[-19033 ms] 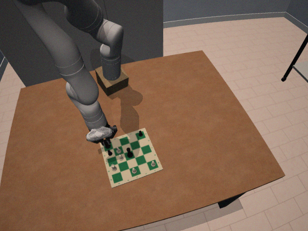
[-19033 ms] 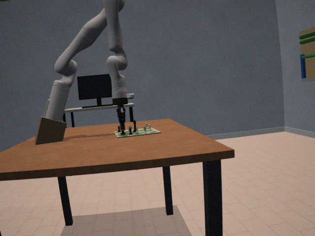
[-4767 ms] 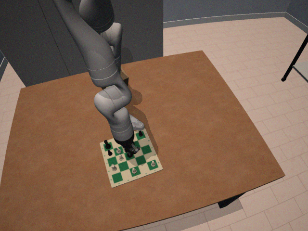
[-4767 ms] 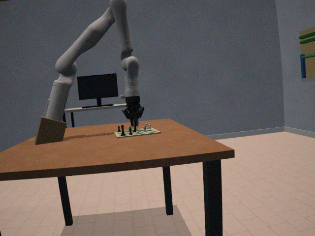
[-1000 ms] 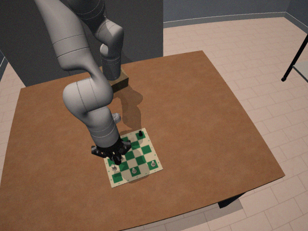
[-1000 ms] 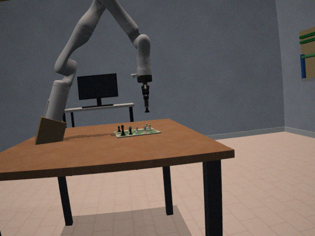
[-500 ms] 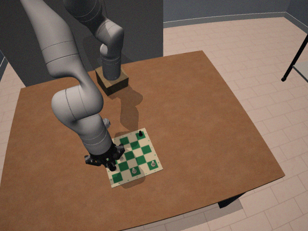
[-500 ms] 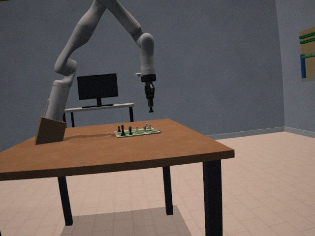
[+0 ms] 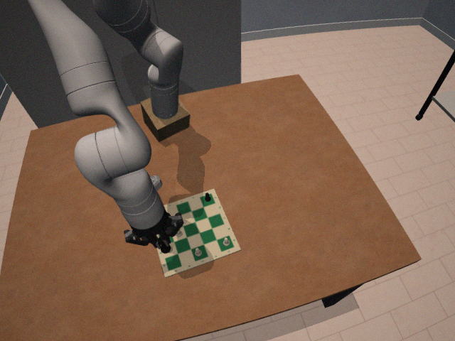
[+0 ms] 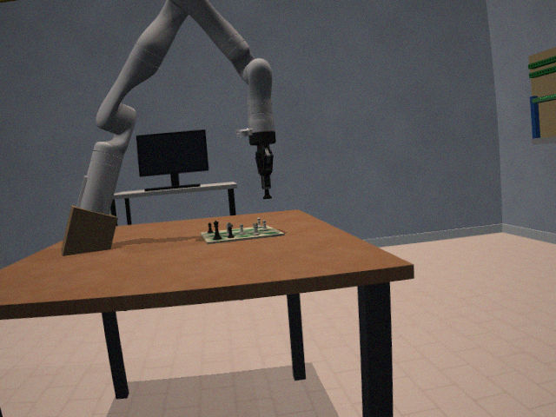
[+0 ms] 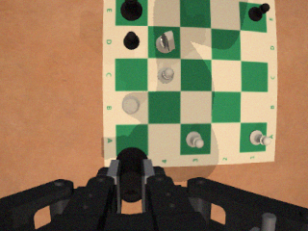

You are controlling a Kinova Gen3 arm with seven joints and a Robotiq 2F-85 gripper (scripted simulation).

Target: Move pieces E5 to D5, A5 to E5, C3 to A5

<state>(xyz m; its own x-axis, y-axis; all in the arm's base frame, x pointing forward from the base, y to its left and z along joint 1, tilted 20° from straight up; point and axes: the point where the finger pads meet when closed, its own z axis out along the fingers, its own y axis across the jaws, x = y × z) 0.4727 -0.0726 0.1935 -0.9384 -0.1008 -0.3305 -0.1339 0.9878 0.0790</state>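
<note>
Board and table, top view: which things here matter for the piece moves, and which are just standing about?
Part of the job:
- chessboard
- tool, closed on a black piece, high above the board
- the other pieces, such as the black pawn in the far corner

Just standing about:
- monitor on the side desk
- side desk leg
- wall panel
</note>
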